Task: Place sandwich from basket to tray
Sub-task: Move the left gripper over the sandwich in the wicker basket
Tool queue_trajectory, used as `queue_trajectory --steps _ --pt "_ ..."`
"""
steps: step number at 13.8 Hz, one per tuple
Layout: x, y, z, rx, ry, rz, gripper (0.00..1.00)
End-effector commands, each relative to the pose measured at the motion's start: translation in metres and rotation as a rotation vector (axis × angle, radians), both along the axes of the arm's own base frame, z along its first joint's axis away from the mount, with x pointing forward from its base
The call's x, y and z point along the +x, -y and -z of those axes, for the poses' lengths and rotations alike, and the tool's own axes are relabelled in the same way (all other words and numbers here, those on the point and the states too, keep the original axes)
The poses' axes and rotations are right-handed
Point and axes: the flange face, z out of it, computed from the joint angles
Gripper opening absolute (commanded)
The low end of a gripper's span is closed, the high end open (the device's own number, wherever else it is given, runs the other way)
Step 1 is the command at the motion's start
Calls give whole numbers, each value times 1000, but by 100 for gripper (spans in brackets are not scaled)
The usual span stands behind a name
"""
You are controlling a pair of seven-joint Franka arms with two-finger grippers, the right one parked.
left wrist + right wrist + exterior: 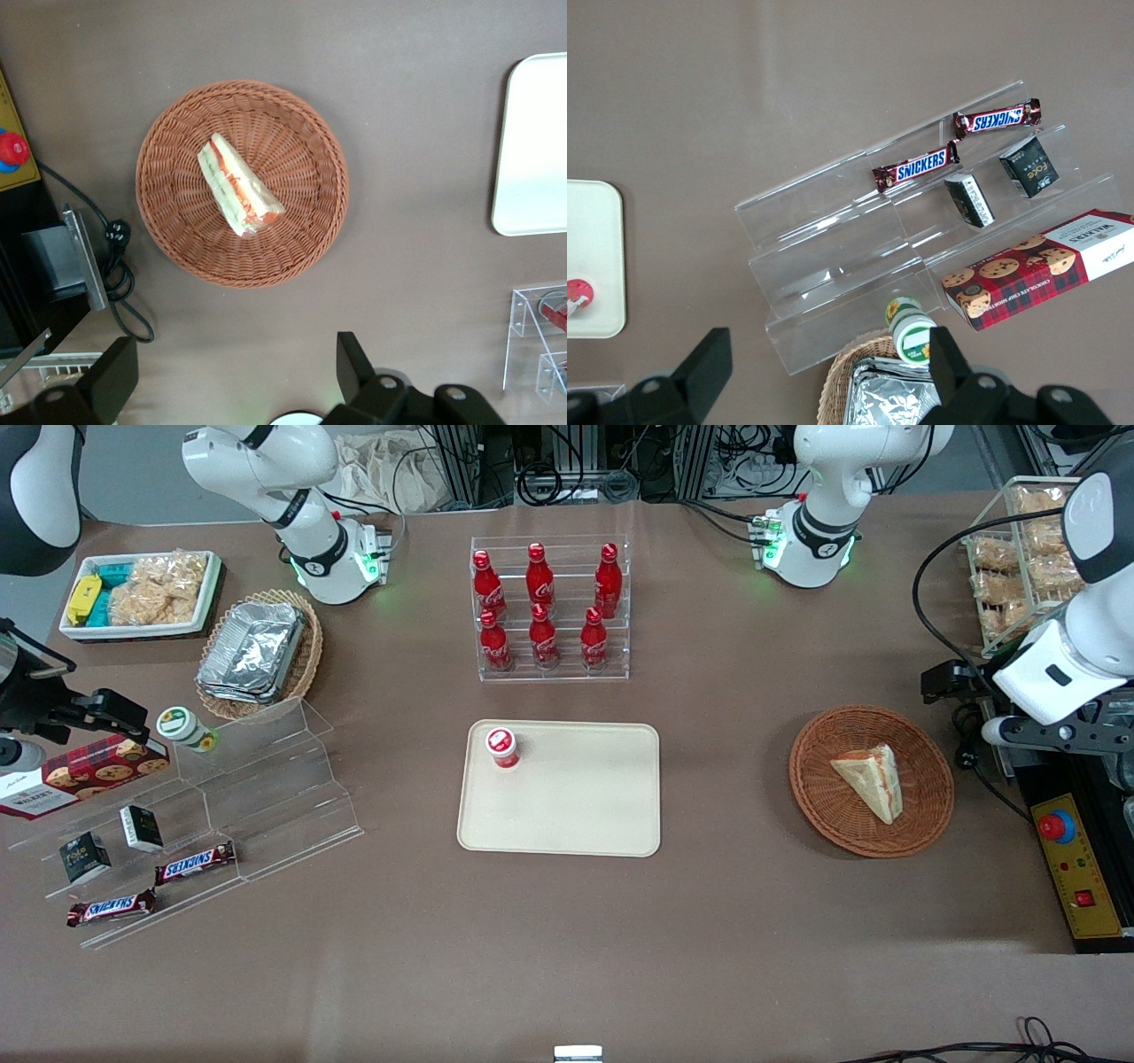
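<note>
Brown cloth covers the whole tabletop [567,957], and nearest the front camera it lies bare. Moving up from there, toward the parked arm's end, a clear stepped display stand [266,797] carries two chocolate bars [195,862] on its lowest step, two small dark boxes [140,828] on the next, and a red cookie box [84,775] with a green-lidded jar [184,728] higher up. At mid-table sits the beige tray [567,815], flat and rectangular, with one small red-capped cup [502,747] standing in a corner of it. Toward the working arm's end sits the round reddish-brown basket [819,779], well apart from the tray, and the sandwich [873,779] lies inside it, a pale wedge with red and green filling showing along its cut edge. In the wrist view the sandwich [237,184] rests near the middle of the basket [292,239], untouched. The gripper [235,376] hangs high above the tabletop just beside the basket, at the working arm's end; its fingers [353,363] are spread wide with nothing between them. Farther from the camera, a clear rack [549,669] holds six red soda bottles [542,638] in two rows. A tan wicker basket [306,660] with stacked foil trays [252,651] and a white bin [208,584] of snack packets sit about as far away, toward the parked arm's end.
</note>
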Motion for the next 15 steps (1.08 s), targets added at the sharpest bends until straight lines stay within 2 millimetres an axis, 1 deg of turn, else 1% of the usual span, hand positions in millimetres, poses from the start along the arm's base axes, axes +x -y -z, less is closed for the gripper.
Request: queue_trajectory --steps 1,2,3,4,5,7,8,9,10,11,12,14,15 --pt "2 -4 1 20 -29 -22 100" --pt "5 -5 0 19 -26 -23 100" --pt "11 -5 6 15 -34 -21 100" --pt "17 -7 8 17 -32 -26 100" --pt "18 -7 18 21 -53 -59 100" --pt "12 -9 48 62 -100 -233 100" --pt "12 -10 60 64 -78 -261 100" --pt "9 -11 77 64 -61 -276 100" --pt "2 -10 89 69 -36 -307 100" --pt "-3 -12 105 68 -9 -332 100" --pt "-4 -21 125 70 11 -382 100" --pt "-5 -27 167 75 77 -504 100" --pt "-9 -36 187 82 100 -569 100"
